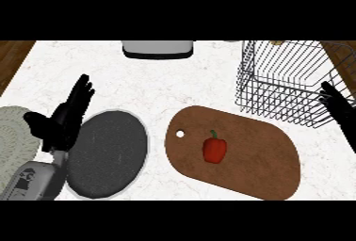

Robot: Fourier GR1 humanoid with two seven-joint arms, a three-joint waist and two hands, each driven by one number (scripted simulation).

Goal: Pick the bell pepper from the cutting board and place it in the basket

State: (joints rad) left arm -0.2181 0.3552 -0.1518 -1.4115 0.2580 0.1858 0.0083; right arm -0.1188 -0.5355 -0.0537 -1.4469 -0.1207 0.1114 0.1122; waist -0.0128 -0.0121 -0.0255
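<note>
Head view, looking steeply down on a pale marbled worktop [153, 80]: one brown cutting board [257, 164], one red bell pepper [214, 149], one wire basket [285, 80], one dark grey plate [108, 153], one pale woven mat [14, 136] and one grey-and-white appliance [157, 48]. The bell pepper lies on the cutting board, a little left of the board's middle, green stem pointing away, with the board's small round hole just beyond it to the left. The basket stands beyond the board's far right end, close to it; I see nothing lying inside it. The plate lies just left of the board, not touching it, and carries nothing. The mat is farther left, at the view's edge. The left hand [59, 120] stands over the plate's left rim, fingers straight and spread, holding nothing. The right hand [339, 106] shows right of the board beside the basket's near corner, fingers straight, holding nothing.
</note>
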